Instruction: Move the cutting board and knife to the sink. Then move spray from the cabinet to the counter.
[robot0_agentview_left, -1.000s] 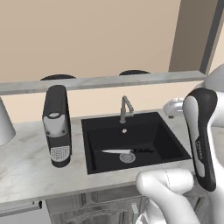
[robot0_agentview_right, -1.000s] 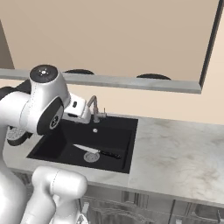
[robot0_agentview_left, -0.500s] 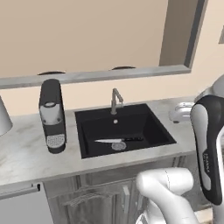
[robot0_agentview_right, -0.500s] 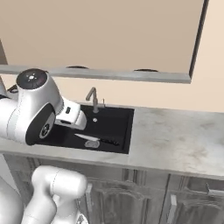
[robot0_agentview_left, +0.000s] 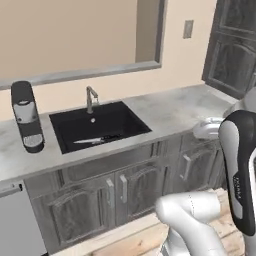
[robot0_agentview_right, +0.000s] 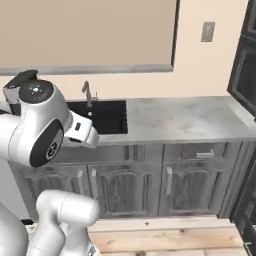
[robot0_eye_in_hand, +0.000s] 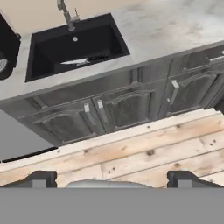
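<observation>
The knife (robot0_agentview_left: 97, 140) lies on the floor of the black sink (robot0_agentview_left: 80, 127), grey blade to the left and black handle to the right. It shows again in the hand view as the knife (robot0_eye_in_hand: 83, 61) inside the sink (robot0_eye_in_hand: 52, 54). My gripper (robot0_eye_in_hand: 111, 179) is open with nothing between its fingertips (robot0_eye_in_hand: 41, 179). It hangs well back from the marble counter (robot0_eye_in_hand: 175, 26) and looks down at the cabinet fronts and floor. The cutting board and the spray are out of view. A dark grey cabinet (robot0_agentview_left: 232, 47) with shut panelled doors stands at the counter's right end.
A black coffee machine (robot0_agentview_left: 25, 117) stands left of the sink, and a faucet (robot0_agentview_left: 90, 97) rises behind it. Grey base doors (robot0_eye_in_hand: 122, 107) with handles run under the counter (robot0_agentview_right: 185, 117). Wooden floor planks (robot0_eye_in_hand: 153, 153) lie below. A wall outlet (robot0_agentview_right: 207, 31) sits above the counter.
The whole picture has shifted: the base has backed away from the sink and turned right, so the sink sits smaller and further left. The knife has not moved. The gripper stays open.
</observation>
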